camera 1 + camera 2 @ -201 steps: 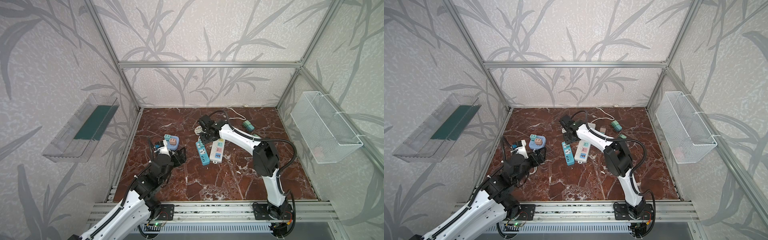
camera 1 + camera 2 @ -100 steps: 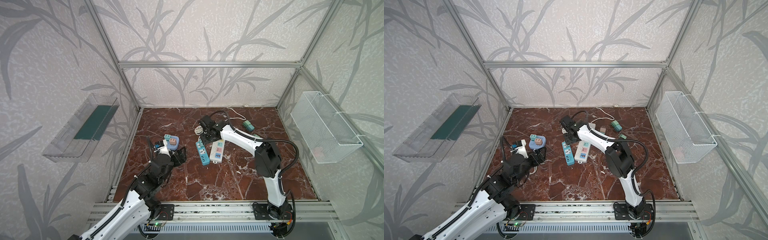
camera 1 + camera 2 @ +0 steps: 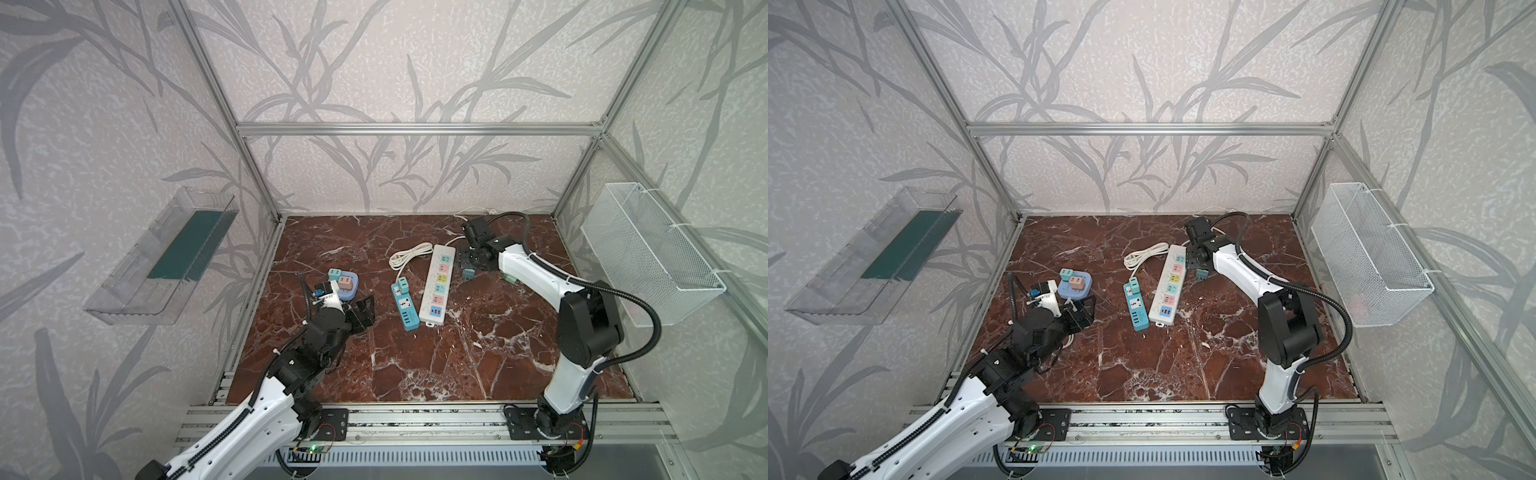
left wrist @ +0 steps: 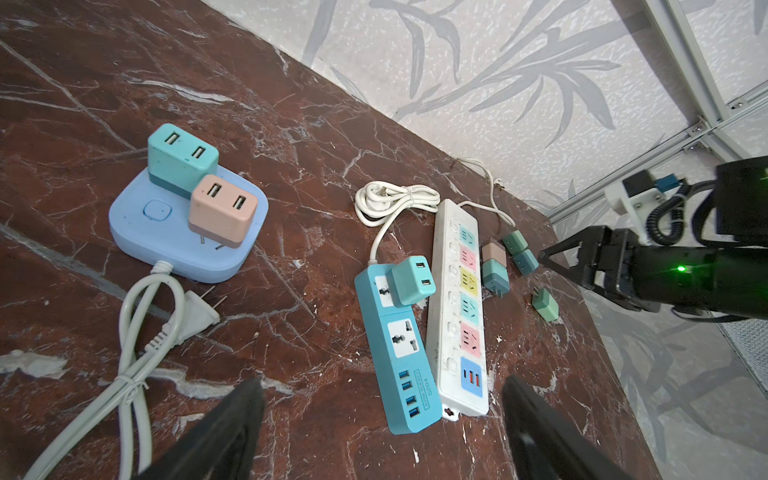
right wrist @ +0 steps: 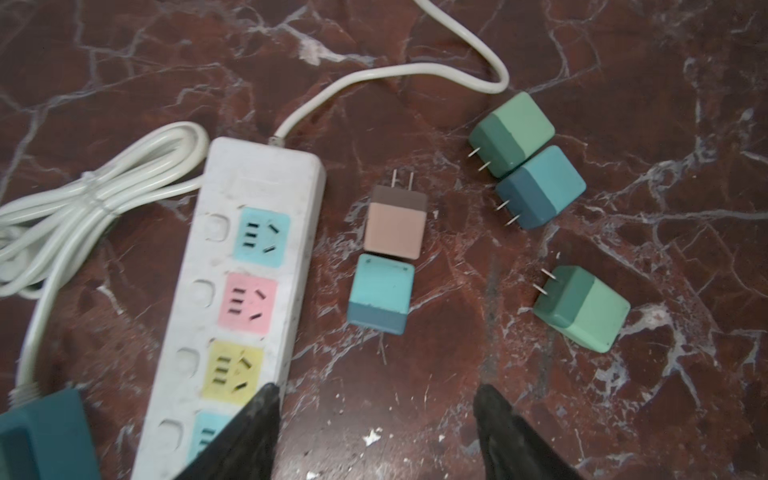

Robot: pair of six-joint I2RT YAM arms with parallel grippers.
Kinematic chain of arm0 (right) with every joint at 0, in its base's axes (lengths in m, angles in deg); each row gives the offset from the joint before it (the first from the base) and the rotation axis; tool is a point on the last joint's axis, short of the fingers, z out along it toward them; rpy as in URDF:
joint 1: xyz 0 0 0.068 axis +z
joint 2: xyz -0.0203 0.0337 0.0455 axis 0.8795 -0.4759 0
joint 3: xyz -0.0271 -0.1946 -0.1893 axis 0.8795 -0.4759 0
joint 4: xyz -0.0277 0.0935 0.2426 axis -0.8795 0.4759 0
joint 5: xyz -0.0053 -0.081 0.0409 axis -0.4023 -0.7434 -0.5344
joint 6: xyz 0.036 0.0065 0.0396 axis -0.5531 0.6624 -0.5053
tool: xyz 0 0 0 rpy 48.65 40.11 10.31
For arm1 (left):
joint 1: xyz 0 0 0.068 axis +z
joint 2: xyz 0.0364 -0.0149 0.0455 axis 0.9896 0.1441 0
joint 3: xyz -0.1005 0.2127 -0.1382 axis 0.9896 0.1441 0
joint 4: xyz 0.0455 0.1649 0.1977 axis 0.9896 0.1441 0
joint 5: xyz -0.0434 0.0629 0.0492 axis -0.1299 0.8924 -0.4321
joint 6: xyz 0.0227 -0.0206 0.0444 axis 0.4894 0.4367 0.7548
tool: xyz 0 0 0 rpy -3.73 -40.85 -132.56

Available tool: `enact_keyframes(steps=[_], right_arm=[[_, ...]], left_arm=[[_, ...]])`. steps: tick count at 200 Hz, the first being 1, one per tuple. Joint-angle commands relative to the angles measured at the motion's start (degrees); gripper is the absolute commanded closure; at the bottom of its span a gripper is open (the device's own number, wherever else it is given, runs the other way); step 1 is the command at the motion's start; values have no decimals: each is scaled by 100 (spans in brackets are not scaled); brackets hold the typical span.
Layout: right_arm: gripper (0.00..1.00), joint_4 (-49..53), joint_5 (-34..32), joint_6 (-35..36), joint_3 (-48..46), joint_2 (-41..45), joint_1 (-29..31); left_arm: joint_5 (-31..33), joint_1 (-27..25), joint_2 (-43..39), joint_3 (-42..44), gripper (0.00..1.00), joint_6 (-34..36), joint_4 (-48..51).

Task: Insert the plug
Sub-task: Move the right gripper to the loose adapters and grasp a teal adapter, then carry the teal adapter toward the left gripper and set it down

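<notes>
You are at the pick-a-plug step. Your right gripper (image 5: 376,388) hangs open over the tabletop (image 5: 436,415) and holds nothing. The loose blue plug (image 5: 380,295) lies just ahead of it, beside the white power strip (image 5: 249,270), touching a pink plug (image 5: 395,226). Next, I think, go down and pinch the blue plug by its sides. Your left gripper (image 4: 382,382) is open and empty too.
</notes>
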Motion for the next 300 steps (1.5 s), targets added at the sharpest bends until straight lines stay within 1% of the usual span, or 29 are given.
enact_keyframes(steps=[1, 11, 47, 81, 112, 123, 135, 158, 166, 187, 198, 211, 231, 252, 264, 280, 300], right_arm=[[24, 58, 310, -216, 344, -442, -103], [23, 60, 433, -225, 460, -627, -146], [23, 194, 476, -333, 875, -1253, -235], [31, 285, 391, -502, 1002, -1592, -266], [36, 318, 485, -562, 1036, -1773, -352], [42, 314, 587, -581, 1052, -1830, -399], [47, 264, 572, -585, 1010, -1832, -404], [62, 180, 557, -581, 882, -1760, -409], [63, 108, 561, -570, 793, -1688, -400], [68, -251, 739, -438, 321, -1235, -353], [68, -289, 764, -384, 127, -984, -286], [68, -284, 660, -309, -226, -577, -134], [68, -395, 497, -366, -1145, 193, 205], [68, -658, 508, -646, -2355, 1111, 690], [68, -626, 367, -808, -2842, 1545, 1020], [68, -630, 264, -1115, -3420, 2071, 1361], [68, -704, 185, -1688, -4121, 2627, 1831]], left_arm=[[34, 34, 39, 108, 10, -14, -281], [26, 42, 46, 104, 10, -14, -260], [14, 46, 46, 122, 10, 3, -277], [2, 56, 63, 134, 11, 4, -312], [-20, 62, 67, 162, 11, -14, -361], [-30, 71, 78, 170, 11, -14, -390], [-44, 72, 106, 158, 11, -22, -404], [-82, 83, 137, 128, 11, -18, -380], [-85, 91, 137, 118, 11, -13, -363], [-104, 90, 95, 91, 11, -14, -311], [-108, 89, 63, 75, 11, -14, -283], [-115, 89, 18, 56, 11, -5, -242], [-258, 89, -9, 35, 11, 71, -259], [-293, 89, 126, 50, 13, -203, -282], [-205, 100, 206, 99, 18, -512, -273], [-137, 113, 260, 243, 26, -1081, -322], [-137, 148, 204, 455, 29, -1236, -706]])
